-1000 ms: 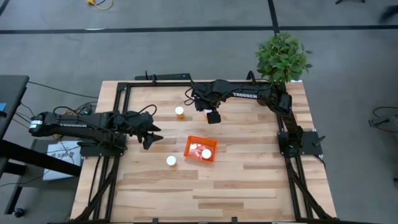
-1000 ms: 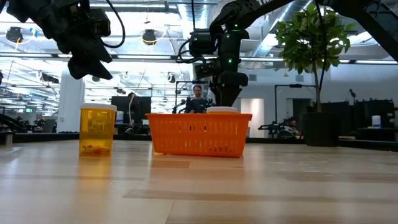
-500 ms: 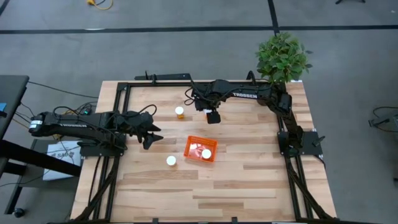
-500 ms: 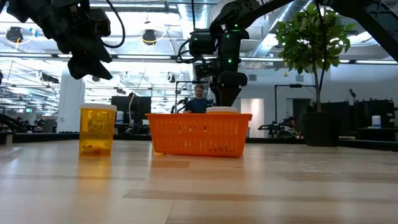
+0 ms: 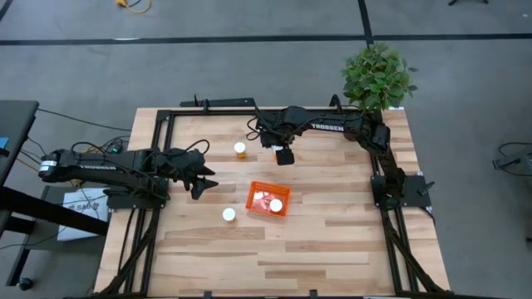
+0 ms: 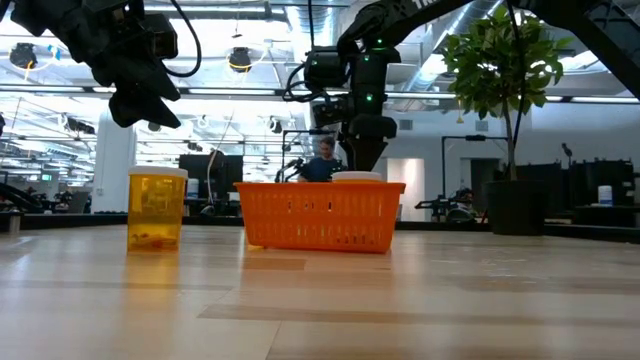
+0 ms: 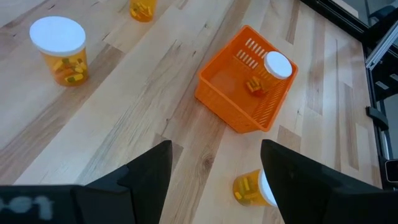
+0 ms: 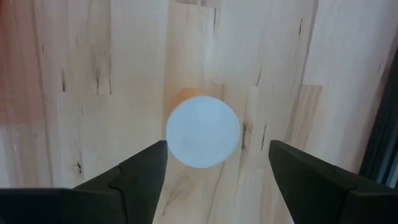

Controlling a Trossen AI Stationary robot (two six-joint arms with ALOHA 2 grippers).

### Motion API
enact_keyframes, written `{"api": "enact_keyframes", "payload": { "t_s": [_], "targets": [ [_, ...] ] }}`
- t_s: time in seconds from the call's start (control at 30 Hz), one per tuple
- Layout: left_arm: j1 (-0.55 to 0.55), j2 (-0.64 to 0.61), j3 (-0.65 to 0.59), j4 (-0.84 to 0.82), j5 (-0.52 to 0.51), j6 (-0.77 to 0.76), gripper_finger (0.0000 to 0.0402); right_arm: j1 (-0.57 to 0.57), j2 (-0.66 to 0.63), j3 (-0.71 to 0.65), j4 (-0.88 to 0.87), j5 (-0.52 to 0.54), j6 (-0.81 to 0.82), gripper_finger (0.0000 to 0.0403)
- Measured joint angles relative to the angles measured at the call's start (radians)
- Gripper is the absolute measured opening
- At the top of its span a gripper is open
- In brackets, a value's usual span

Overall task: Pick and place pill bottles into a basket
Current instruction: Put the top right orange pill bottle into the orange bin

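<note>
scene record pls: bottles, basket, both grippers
bottles on table: three, upright: one, one, one under the right gripper
basket: mid-table, one capped bottle showing inside
left gripper: fingers open, empty, above the table left of the basket
right gripper: fingers open, above a bottle's cap, not gripping

Looking like a big open lab: ceiling lights (image 6: 240,60) glowing, workstations (image 6: 210,175) standing behind, a person (image 6: 322,160) sitting there.
</note>
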Motion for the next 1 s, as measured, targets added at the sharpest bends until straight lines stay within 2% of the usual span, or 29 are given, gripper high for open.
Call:
{"api": "enact_keyframes", "payload": {
  "t_s": [0.77,1.0],
  "targets": [
    [0.0,0.0,0.0,0.0,0.0,0.0,0.0236,-0.002,0.0,0.0,-0.004,0.0,0.015,0.0276],
    [0.0,0.0,0.0,0.0,0.0,0.0,0.0236,-0.013,0.0,0.0,-0.003,-0.054,0.027,0.0276]
  ]
}}
